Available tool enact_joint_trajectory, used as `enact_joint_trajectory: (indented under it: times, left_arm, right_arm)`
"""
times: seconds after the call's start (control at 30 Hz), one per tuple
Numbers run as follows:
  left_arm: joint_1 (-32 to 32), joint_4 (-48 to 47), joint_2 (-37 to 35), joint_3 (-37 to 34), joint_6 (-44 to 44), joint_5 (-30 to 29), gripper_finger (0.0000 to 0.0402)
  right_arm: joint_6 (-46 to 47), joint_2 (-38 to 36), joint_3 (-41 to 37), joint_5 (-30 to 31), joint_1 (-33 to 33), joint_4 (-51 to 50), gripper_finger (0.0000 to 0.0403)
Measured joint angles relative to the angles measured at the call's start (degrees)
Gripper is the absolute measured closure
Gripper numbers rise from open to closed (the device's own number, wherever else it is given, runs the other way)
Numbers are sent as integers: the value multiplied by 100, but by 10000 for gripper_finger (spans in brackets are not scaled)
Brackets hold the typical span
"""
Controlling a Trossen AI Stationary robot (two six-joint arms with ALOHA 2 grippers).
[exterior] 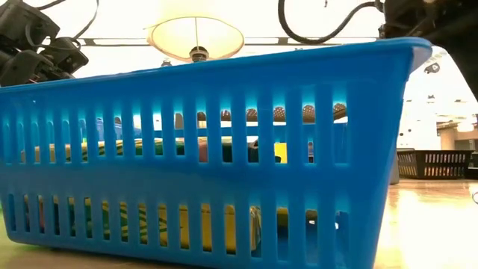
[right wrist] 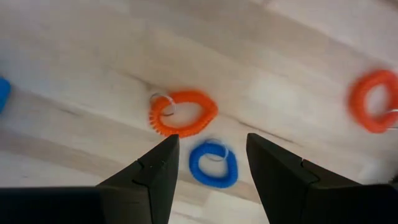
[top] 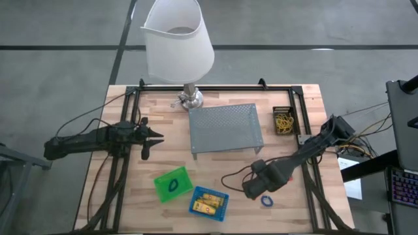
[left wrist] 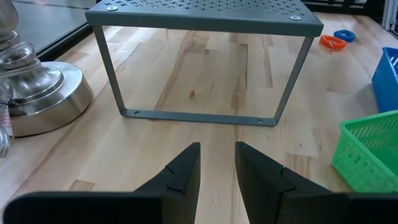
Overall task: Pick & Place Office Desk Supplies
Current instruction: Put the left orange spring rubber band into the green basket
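While the right tool [right wrist: 208, 163] hovers low over the wooden table [top: 130, 196] with its fingers spread and empty, a small blue coiled loop [right wrist: 213, 163] lies between them, just beside an orange-red coiled loop [right wrist: 182, 113] (another lies farther off). Left tool [left wrist: 216, 174] waits part-open, holding nothing, near the grey mesh tray [left wrist: 205, 12].
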Motion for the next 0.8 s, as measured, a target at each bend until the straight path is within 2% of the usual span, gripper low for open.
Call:
enact_joint_trajectory:
  times: [0.23, 0.47, 0.8]
  left_arm:
    - [0, -1, 2, 0, 0, 0, 295]
    - [0, -1, 1, 0, 0, 0, 296]
    - [0, -1, 2, 0, 0, 0, 296]
  right_arm:
    - [556, 182, -204, -44, 59, 117, 218]
    - [911, 167, -655, -26, 65, 874, 218]
    - [1181, 167, -1488, -312, 118, 1946, 218]
